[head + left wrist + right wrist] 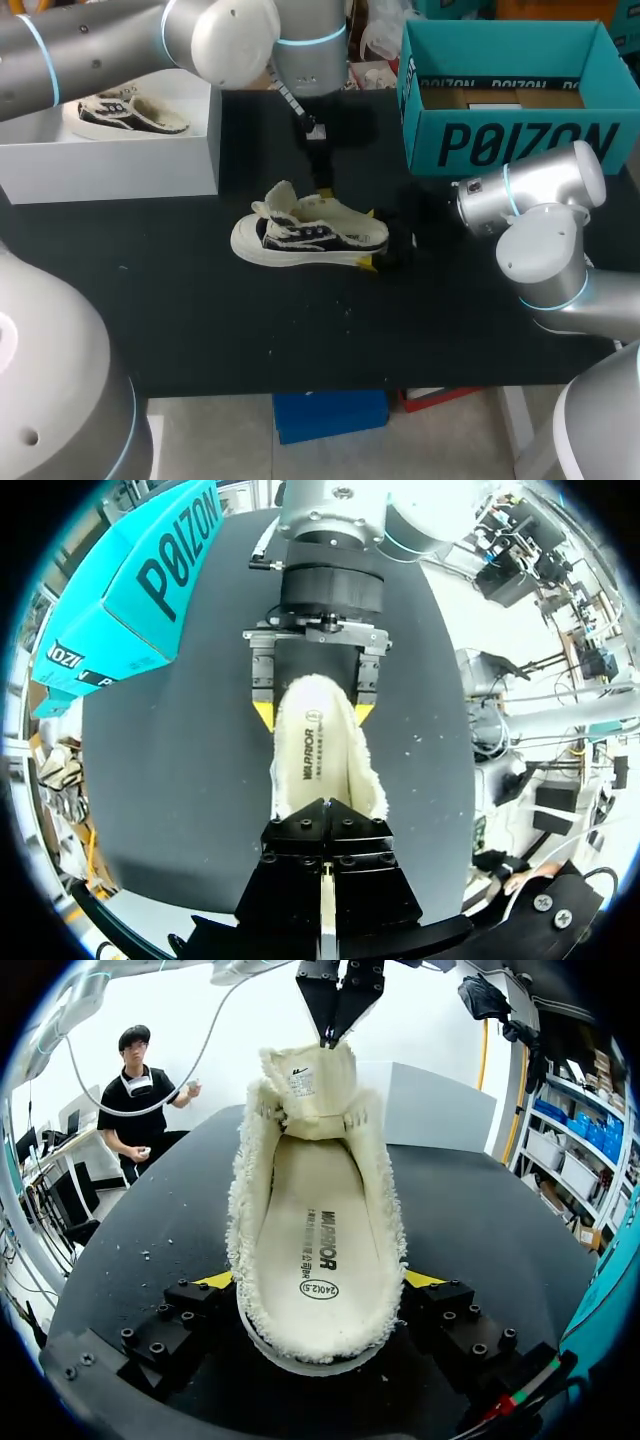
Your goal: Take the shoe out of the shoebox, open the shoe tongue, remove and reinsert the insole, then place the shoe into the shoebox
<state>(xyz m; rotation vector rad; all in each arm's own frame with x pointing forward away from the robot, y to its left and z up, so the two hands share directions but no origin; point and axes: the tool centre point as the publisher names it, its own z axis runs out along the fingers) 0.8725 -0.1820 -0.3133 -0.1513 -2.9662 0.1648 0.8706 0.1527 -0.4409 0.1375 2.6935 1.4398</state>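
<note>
At the middle of the black table [200, 320] you have the shoe [310, 238], resting on its sole with the toe toward your left arm's side and the heel toward your right arm's side. Your right gripper [312, 715] comes in low at the heel; both wrist views show one yellow tip set against each side of the fleecy heel, so it is clamped across the shoe. Your left gripper [329, 1032] hangs over the shoe from above, its fingers brought together to a point on the upper edge of the tongue [305, 1085], pinching it. The tongue stands raised off the opening, its printed label facing the heel. Inside the shoe the cream insole [320, 1220] lies flat along the footbed, with a fleece collar round it; whether it is fully seated at the toe cannot be told, since the tongue hides that end. Beyond the right arm, at the table's far corner, the teal shoebox [520, 140] stands open, well apart from the shoe. At the opposite far corner a white box [110, 170] holds a second shoe [120, 115] of the same pattern, under the left arm's reach.
</note>
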